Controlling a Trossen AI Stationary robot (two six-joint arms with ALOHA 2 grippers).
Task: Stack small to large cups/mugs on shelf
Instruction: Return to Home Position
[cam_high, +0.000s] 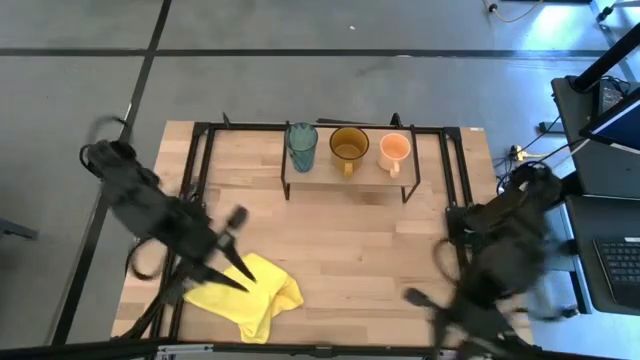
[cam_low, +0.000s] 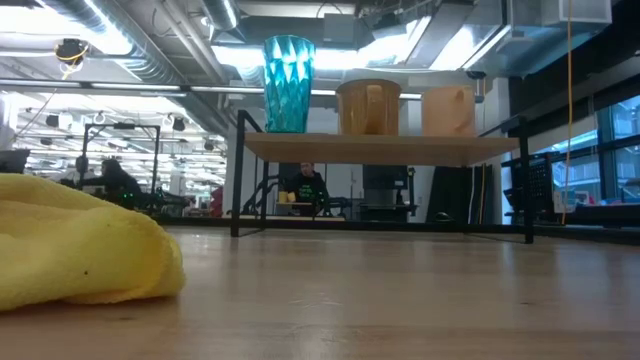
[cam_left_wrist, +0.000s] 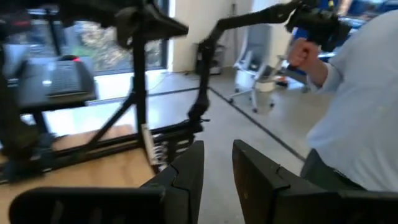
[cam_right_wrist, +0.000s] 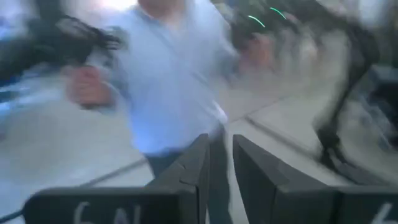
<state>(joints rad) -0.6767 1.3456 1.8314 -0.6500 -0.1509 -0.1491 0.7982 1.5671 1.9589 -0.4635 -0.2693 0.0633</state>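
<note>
The light-wood shelf (cam_high: 345, 172) stands at the table's far middle and also shows in the low view (cam_low: 380, 148). Three cups stand upright on it side by side, each on its base: the tall teal tumbler (cam_high: 302, 146) (cam_low: 288, 84) on the left, the amber-yellow mug (cam_high: 349, 147) (cam_low: 368, 107) in the middle, and the small pale-orange mug (cam_high: 394, 151) (cam_low: 448, 110) on the right. My left gripper (cam_high: 250, 283) (cam_left_wrist: 217, 155) is over the near left, at the yellow cloth's far edge, narrowly open and empty. My right gripper (cam_high: 412, 297) (cam_right_wrist: 221, 149) is at the near right, narrowly open and empty.
A crumpled yellow cloth (cam_high: 255, 300) (cam_low: 80, 250) lies at the near left. A black metal frame (cam_high: 200, 150) borders the table. A person in a light-blue shirt (cam_left_wrist: 354, 106) (cam_right_wrist: 174, 81) stands by the table. Bare wood (cam_high: 350, 250) lies between the shelf and the arms.
</note>
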